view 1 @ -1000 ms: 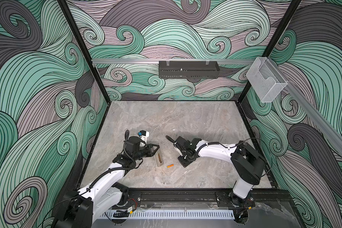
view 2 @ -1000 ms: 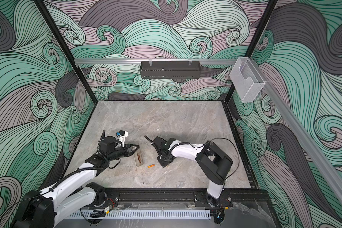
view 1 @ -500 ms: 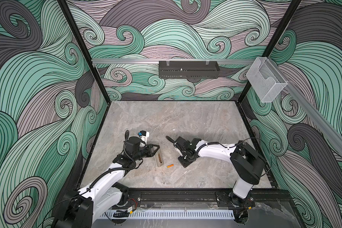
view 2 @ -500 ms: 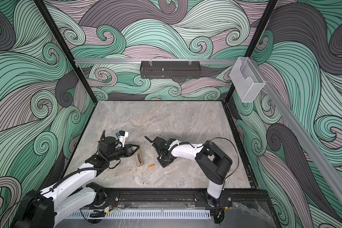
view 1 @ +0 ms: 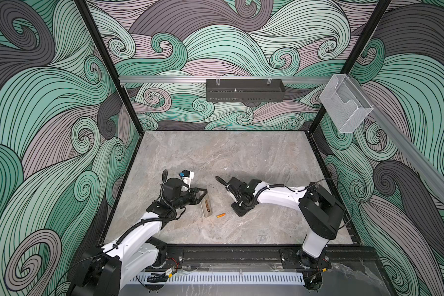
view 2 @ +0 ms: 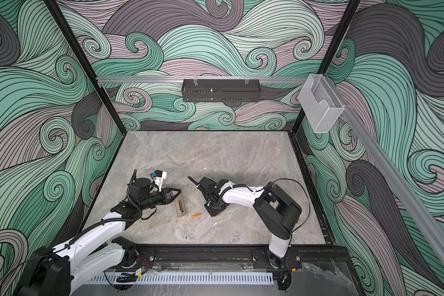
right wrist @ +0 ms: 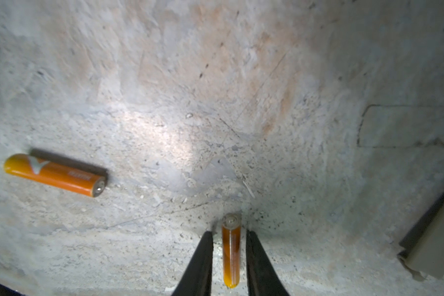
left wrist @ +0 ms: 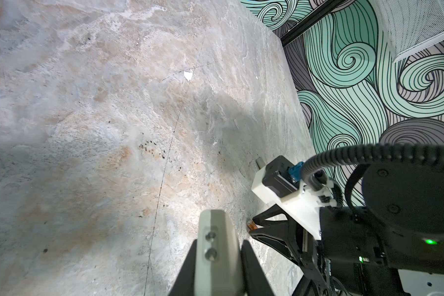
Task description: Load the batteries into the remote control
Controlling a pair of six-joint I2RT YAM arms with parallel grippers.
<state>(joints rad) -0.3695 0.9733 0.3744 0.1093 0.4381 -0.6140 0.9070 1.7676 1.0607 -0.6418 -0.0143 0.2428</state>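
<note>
Fingers (right wrist: 203, 256) of the right gripper (right wrist: 230, 232) stand slightly spread, one on each side of an orange battery (right wrist: 231, 253). It lies lengthwise between them on the marble tabletop (right wrist: 215, 77). A sliver of tabletop shows along both its flanks, so neither finger touches it. A second battery (right wrist: 54, 174) (same orange, silvery end cap) lies flat on the tabletop, well apart from the first.

In both top views the remote control (view 1: 207, 206) is held tilted, its 12 o'clock end raised well above the tabletop, running roughly from 12 to 6 o'clock. The second battery (view 1: 221, 215) is just beside it at about 4 o'clock, not touching. The right gripper (view 1: 239, 211) points down at the tabletop at 3 o'clock from that battery.

The left gripper (left wrist: 218, 243) reaches in from 9 o'clock with its fingers (left wrist: 187, 269) pinching the remote control's 12 o'clock end. The left wrist view shows the pale body clamped between them. The remote control's upward face shows a brownish-orange strip (too small to make out).
</note>
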